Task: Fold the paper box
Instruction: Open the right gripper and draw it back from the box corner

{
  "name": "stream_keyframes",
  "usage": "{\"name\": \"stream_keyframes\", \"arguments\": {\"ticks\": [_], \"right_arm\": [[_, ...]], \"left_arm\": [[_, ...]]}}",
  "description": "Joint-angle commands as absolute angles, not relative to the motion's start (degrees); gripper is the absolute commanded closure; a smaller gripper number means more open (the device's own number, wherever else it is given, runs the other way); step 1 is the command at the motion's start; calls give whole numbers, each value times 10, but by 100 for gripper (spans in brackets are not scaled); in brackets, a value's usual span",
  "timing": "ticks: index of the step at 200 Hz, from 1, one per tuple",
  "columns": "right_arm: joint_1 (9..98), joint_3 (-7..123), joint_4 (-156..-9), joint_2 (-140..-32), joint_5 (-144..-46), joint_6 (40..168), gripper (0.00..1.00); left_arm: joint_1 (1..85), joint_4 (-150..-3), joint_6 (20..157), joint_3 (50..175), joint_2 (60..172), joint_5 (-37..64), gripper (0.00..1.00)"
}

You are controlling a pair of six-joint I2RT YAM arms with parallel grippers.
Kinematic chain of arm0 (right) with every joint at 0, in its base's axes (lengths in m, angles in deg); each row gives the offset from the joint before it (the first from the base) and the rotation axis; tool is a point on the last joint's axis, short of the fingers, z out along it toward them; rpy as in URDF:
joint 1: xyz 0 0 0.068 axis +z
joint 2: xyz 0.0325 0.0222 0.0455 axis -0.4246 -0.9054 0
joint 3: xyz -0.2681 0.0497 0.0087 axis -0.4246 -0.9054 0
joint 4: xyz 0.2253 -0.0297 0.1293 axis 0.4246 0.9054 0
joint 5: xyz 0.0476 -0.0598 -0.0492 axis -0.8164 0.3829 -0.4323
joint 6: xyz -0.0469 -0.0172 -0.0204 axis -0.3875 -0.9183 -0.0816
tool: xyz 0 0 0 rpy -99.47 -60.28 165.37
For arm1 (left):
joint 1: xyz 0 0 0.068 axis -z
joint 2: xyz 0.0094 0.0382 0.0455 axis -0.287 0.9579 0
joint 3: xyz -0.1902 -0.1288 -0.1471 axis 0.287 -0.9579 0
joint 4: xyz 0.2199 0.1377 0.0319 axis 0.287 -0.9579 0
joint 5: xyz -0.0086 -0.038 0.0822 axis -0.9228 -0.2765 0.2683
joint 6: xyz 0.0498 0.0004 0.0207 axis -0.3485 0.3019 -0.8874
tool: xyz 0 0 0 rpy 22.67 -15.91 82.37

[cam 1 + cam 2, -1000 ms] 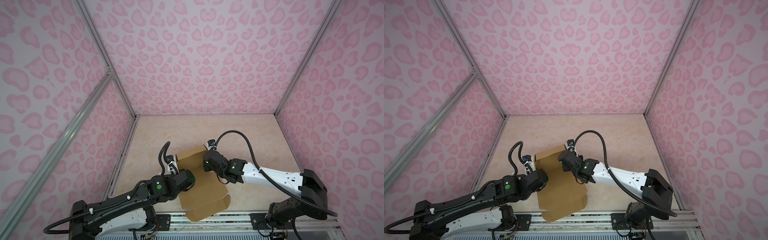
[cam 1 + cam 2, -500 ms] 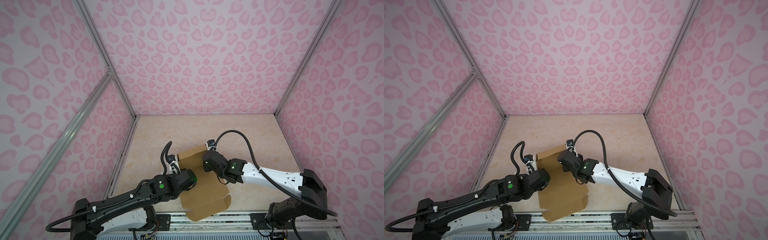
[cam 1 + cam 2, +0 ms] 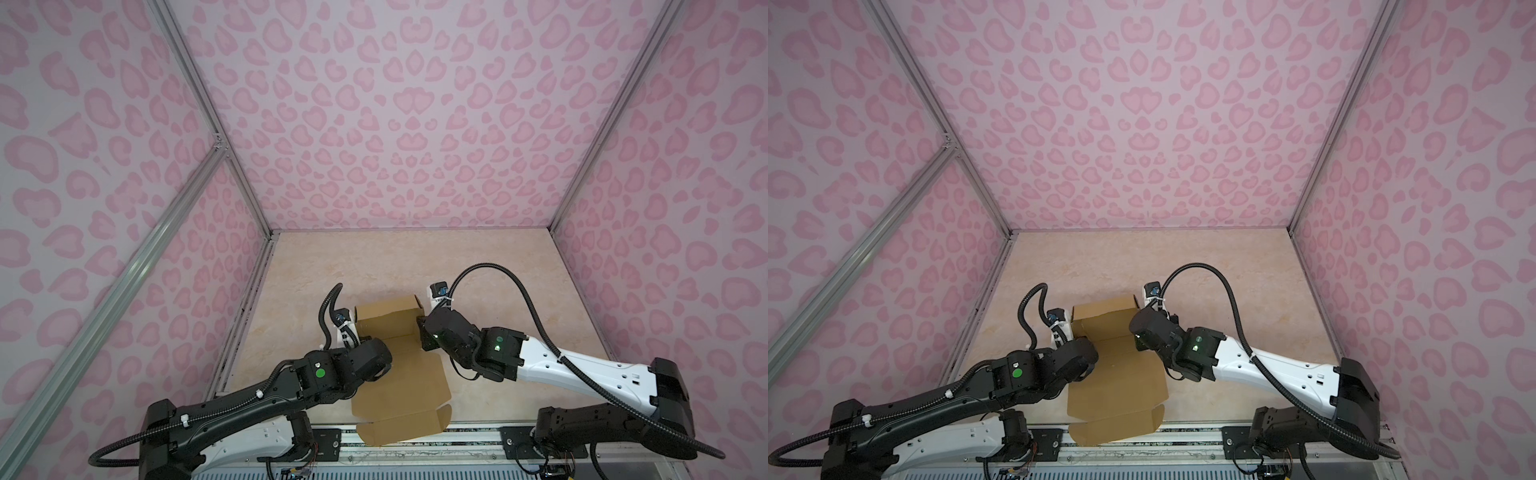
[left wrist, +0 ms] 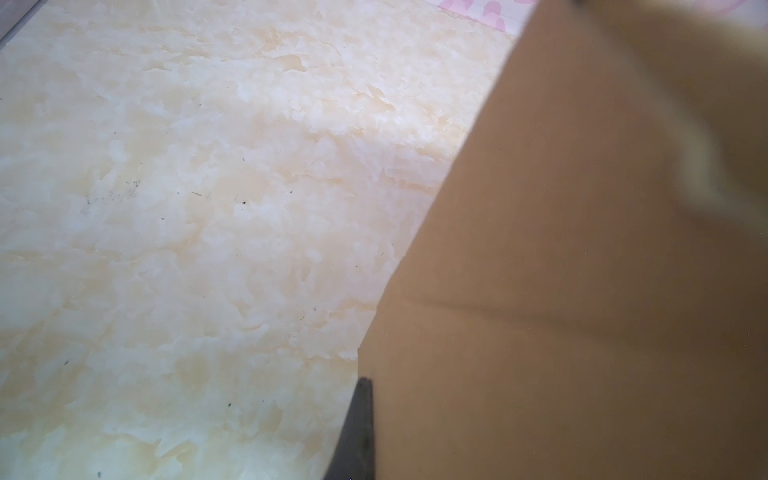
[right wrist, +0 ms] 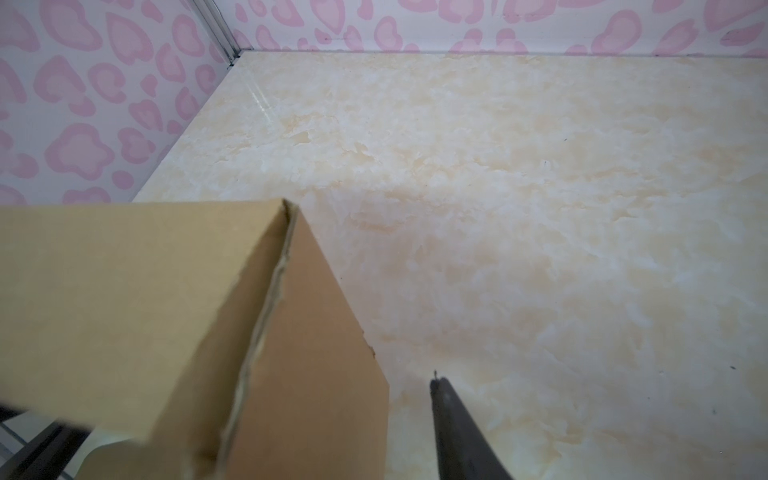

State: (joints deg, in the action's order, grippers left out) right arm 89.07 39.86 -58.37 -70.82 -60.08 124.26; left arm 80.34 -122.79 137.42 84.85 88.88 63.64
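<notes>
Top views: paper box point(image 3: 401, 374) overhanging table point(image 3: 478, 257) front edge, far half bare.

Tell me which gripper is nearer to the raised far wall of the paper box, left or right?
Left, narrowly. The left gripper is shut on the left side wall of the paper box, right at the raised far wall. The right gripper sits at the right side, one of its fingers apart from the cardboard.

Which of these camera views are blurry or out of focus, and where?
In the left wrist view the paper box is soft, smeared worst toward one corner, while the table is sharp. In the right wrist view the box's nearest part blurs; its far corner stays crisp. Both top views are sharp, with slanted wall lines.
</notes>
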Motion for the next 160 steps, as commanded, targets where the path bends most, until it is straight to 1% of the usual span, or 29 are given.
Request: {"name": "stream_keyframes", "arguments": {"ticks": [1, 41, 80, 106, 138, 160], "right_arm": [[893, 390, -567, -681, -574, 1243, 59], [905, 394, -550, -637, -572, 1232, 58], [903, 372, -567, -610, -573, 1220, 57], [853, 339, -590, -599, -648, 1234, 56], [791, 267, -688, -556, -767, 1241, 55], [760, 236, -730, -543, -820, 1243, 55]], "left_arm": [[788, -1243, 1348, 845, 883, 649, 96], [764, -1235, 1321, 832, 876, 620, 96], [754, -1222, 1295, 823, 874, 593, 96], [752, -1213, 1257, 817, 870, 568, 96], [749, -1180, 1214, 790, 841, 532, 96], [746, -1147, 1179, 766, 812, 509, 96]]}}
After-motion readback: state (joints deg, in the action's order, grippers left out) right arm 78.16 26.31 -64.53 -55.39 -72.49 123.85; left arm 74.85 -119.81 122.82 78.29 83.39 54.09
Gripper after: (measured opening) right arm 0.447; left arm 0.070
